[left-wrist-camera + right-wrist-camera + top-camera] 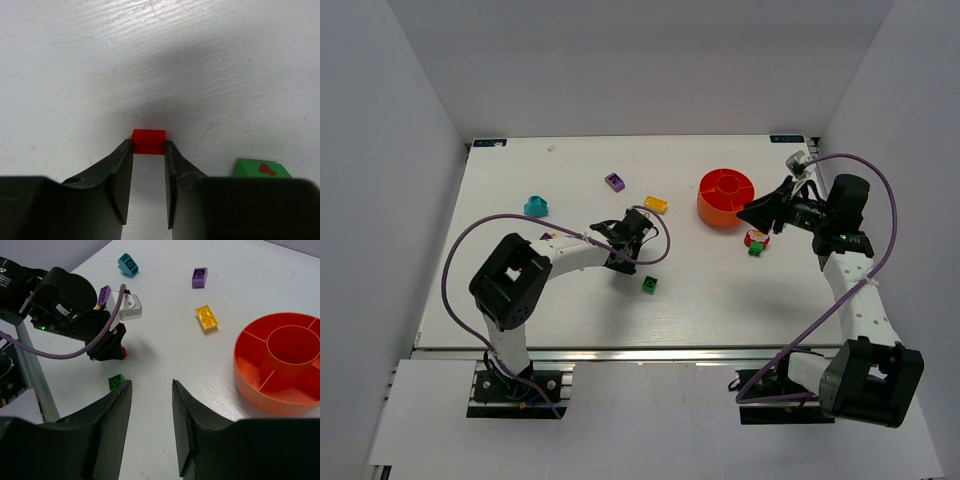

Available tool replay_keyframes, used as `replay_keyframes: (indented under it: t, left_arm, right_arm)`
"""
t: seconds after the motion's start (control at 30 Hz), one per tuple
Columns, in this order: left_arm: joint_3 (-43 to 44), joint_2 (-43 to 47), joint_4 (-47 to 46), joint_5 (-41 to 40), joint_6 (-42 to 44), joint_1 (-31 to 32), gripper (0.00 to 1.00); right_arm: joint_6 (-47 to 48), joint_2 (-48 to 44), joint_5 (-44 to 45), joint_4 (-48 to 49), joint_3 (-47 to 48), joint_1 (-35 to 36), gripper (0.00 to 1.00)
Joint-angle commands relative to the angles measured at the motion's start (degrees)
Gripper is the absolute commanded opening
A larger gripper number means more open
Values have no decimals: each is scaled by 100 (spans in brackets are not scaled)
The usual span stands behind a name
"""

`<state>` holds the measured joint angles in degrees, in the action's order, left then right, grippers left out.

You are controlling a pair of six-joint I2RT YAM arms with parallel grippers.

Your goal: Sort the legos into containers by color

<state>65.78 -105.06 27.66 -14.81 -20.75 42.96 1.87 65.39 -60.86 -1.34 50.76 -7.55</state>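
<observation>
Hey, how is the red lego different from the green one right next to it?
The red lego looks pinched between the tips of the left fingers; the green lego lies free beside them. The red lego is plain on the face that shows, while the green lego carries a small red mark. Both are small bricks on the table, outside the bowl.

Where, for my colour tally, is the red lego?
In the left wrist view, the red lego lies between the left gripper's fingertips, green lego to its right.
</observation>
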Motion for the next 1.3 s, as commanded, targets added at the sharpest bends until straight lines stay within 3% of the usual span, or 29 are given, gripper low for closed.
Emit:
replay_keyframes:
  t: [0.0,0.1,0.23,0.33,0.5,0.63,0.7,0.93,1.07,1.27]
  left_arm:
    - [146,-41,73,-224,-25,37,34]
    - [181,125,-23,-242,19,90,26]
    - [339,573,-383,-23,264,90,7]
    - [707,723,-718,442,642,90,0]
    - [1934,242,-1192,1672,827,-42,0]
    - [3401,-600,-1228,2078,863,-42,0]
    - [4149,-1102,-1411,2262,854,-42,0]
    - [5444,-2350,-2633,2623,380,-42,0]
    - [5578,-2792,-3624,2694,168,-42,0]
    - [5937,-3283,-3926,2465,142,72,2]
  right_arm:
    - [-64,-105,-198,266,-31,-54,43]
    - [-90,-114,-233,284,-31,-97,43]
    - [-73,-140,-189,301,-66,-115,40]
    - [-46,-175,-5,301,-93,-106,34]
    - [24,-316,741,284,-119,-124,22]
    - [68,-351,1356,205,-49,-132,0]
    - [68,-325,1506,143,30,-141,0]
    - [68,-377,1999,143,56,-211,0]
    - [42,-386,1955,-24,83,-290,0]
    - [42,-404,1850,-15,74,-396,0]
